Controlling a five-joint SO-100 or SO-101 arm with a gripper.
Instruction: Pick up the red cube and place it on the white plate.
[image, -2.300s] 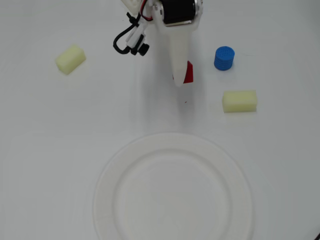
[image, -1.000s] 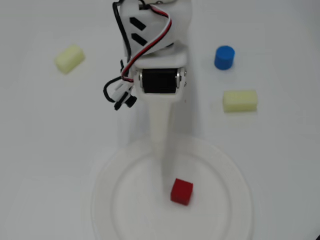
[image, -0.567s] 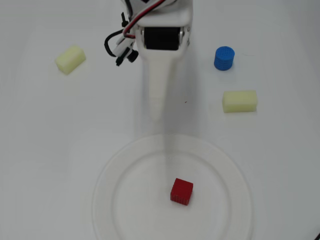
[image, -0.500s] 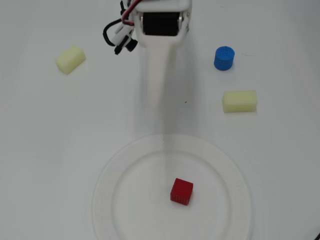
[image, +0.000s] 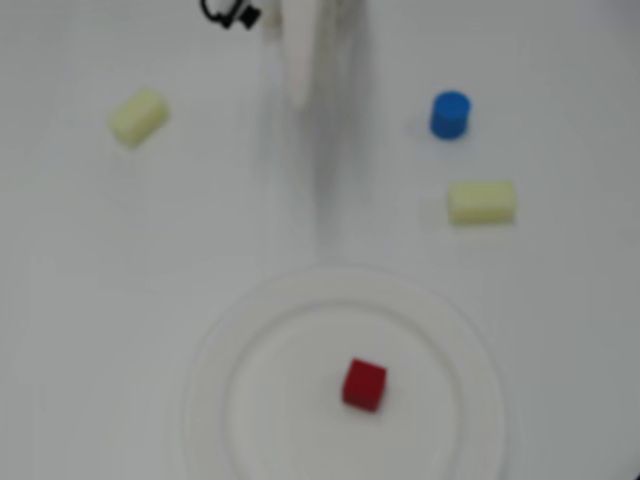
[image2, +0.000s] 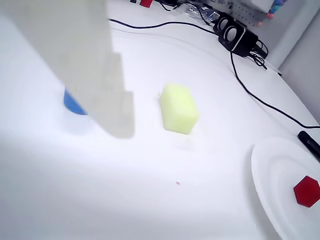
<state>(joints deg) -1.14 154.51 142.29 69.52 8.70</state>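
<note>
The red cube (image: 363, 385) lies on the white plate (image: 215, 400), a little right of its middle; it also shows in the wrist view (image2: 306, 191) on the plate (image2: 272, 175) at the right edge. My gripper (image: 300, 92) is at the top centre of the overhead view, far from the plate and apart from the cube. It is blurred, tapers to one tip with no gap showing, and holds nothing. In the wrist view one pale finger (image2: 117, 112) fills the upper left.
A blue cylinder (image: 450, 114) and a pale yellow block (image: 481, 202) lie right of the gripper; the block (image2: 178, 108) also shows in the wrist view. Another yellow block (image: 137, 117) lies at the left. Cables and black speakers (image2: 236, 35) lie at the far table edge.
</note>
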